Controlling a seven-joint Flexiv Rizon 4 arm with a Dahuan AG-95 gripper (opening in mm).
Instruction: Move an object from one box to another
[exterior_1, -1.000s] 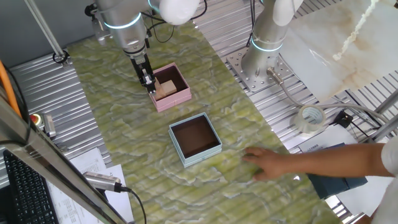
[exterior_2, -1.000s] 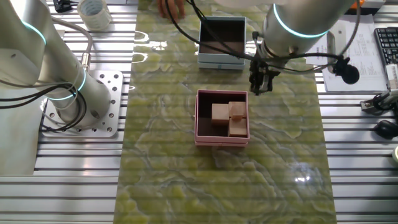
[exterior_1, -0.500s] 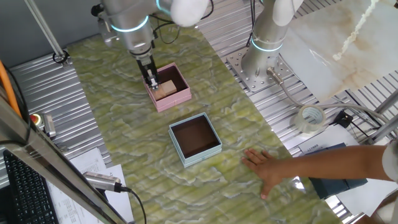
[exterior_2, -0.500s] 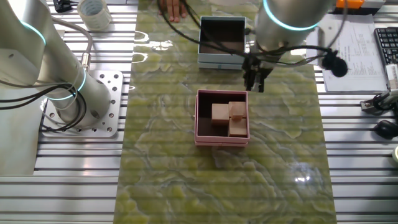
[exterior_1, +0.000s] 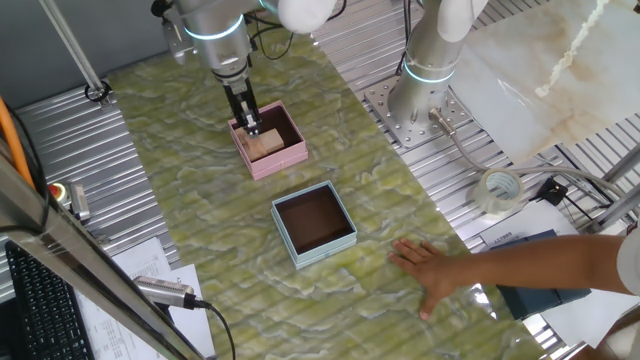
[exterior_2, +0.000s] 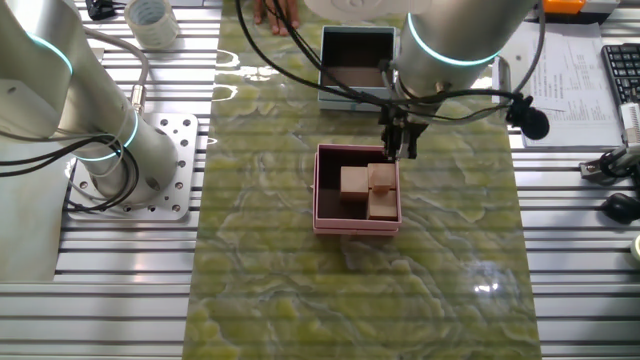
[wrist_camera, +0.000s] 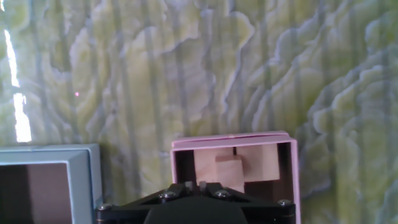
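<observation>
The pink box (exterior_1: 291, 157) holds several tan wooden blocks. The small cube (wrist_camera: 229, 170) sits among larger blocks; it also shows in the other fixed view (exterior_2: 381, 176). My gripper (exterior_1: 248, 122) hangs just above the pink box's rim at one corner, apart from the blocks. Its fingers look pressed together and hold nothing. In the other fixed view the gripper (exterior_2: 403, 146) is over the far right corner of the pink box (exterior_2: 357, 226). The light blue box (exterior_1: 327, 249) is empty, with a dark brown inside. The hand view shows the gripper (wrist_camera: 194, 185), the pink box (wrist_camera: 230, 142) and the light blue box (wrist_camera: 86, 180).
A person's hand (exterior_1: 432, 271) and forearm rest on the mat near the light blue box. A second robot's base (exterior_1: 420, 95) stands beside the mat. A tape roll (exterior_1: 499, 190) lies on the metal table. A keyboard (exterior_1: 35, 305) is at the left edge.
My gripper has moved from beside the pink box to over its corner. The person's hand has shifted slightly toward the mat's near edge.
</observation>
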